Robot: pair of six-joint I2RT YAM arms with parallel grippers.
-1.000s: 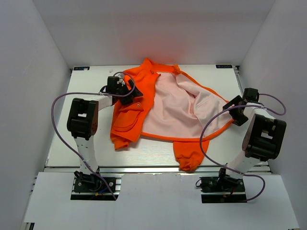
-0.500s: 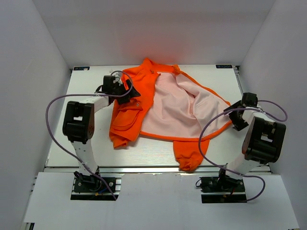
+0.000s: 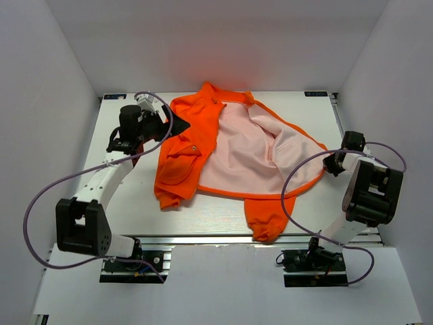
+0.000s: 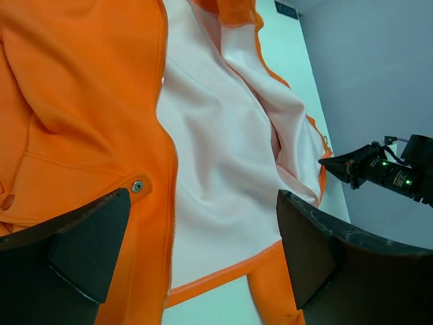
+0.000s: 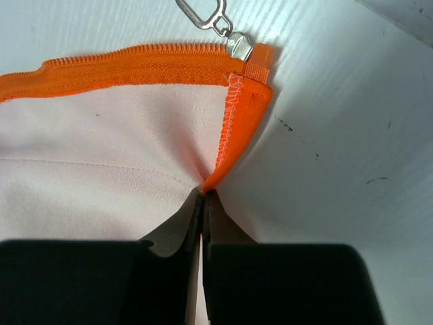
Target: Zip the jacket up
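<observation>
At right, the right pincer [image 3: 329, 166] is pinched tight on the hem corner of the jacket [image 3: 233, 152], which lies open in the middle of the desk [image 3: 128, 196]; farther, upper left, the left pincer [image 3: 164, 126] gapes wide.

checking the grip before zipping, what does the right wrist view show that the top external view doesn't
Only right wrist: the metal zipper pull and slider at the jacket's hem corner, and the right jaws shut, pinching fabric near that corner. Only top external: the whole garment lying open, one sleeve at the near edge, the left arm beside it. Both: pink lining, orange edging, white table.
</observation>
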